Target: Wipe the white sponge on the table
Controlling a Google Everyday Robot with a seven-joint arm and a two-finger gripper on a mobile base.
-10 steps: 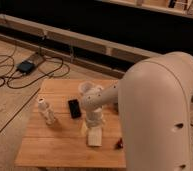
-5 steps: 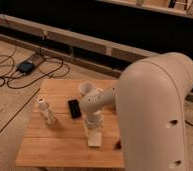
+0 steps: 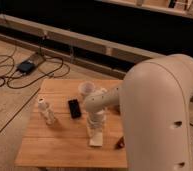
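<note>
Now the big white robot arm (image 3: 155, 105) is reaching in from the right and bending down over the small light-brown wooden table (image 3: 55, 145) with planks on top. Its gripper (image 3: 96, 128) is pointing straight down in the middle of the table, and its tip is touching the far end of the small flat white sponge (image 3: 97, 139). The fingers are squeezing all the way together, and they seem to be pinching that end of the sponge. The white sponge is lying flat near the front edge of the table, a bit right of the middle. Its long side is running from the front of the table toward the back, so one short end is pointing at the camera and the other at the pale see-through cup (image 3: 85, 88) standing behind the gripper. A flat black phone (image 3: 74, 108) is lying just left of the gripper, and an upright white bottle (image 3: 46, 111) is standing farther left. A tiny dark red thing (image 3: 120, 144) is sitting near the sponge on its right; I cannot tell what it is. Black cables (image 3: 10, 75) are curling on the floor to the left of the table. A second ago the gripper was hanging higher with its fingers wide apart; it has come down and closed. The sponge is staying in the same spot, pointing the same way.
</note>
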